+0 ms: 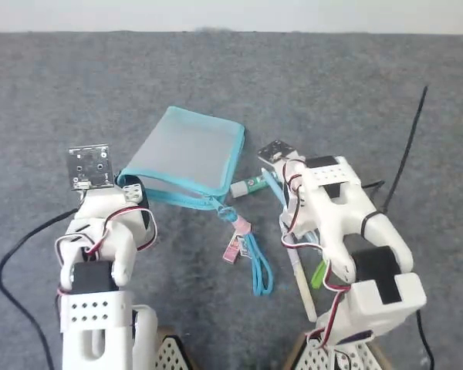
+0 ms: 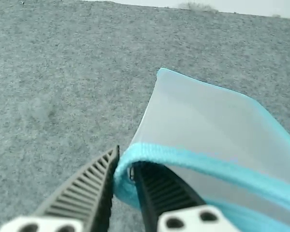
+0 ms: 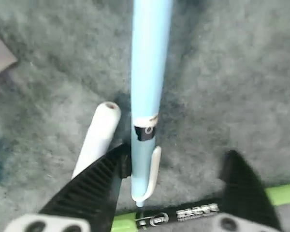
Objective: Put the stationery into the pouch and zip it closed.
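Observation:
The translucent pouch (image 1: 189, 153) with teal trim is tilted, its near edge held up off the grey mat, its mouth toward the arms. My left gripper (image 1: 131, 187) is shut on the pouch's near left corner; the left wrist view shows its fingers (image 2: 154, 188) pinching the teal edge (image 2: 130, 162). My right gripper (image 3: 176, 164) stands open and low over a light blue pen (image 3: 147, 72), which lies against one finger (image 3: 99, 186). A white pen (image 3: 97, 133) lies beside it, and a green and black marker (image 3: 183, 212) crosses under the fingers. In the high view the right gripper (image 1: 285, 202) is right of the pouch.
A small green and white item (image 1: 248, 185) lies by the pouch's right corner. The zipper's pink tag (image 1: 233, 247) and blue cord loop (image 1: 258, 270) trail between the arms. The white pen (image 1: 301, 285) and green marker (image 1: 318, 274) reach back under the right arm.

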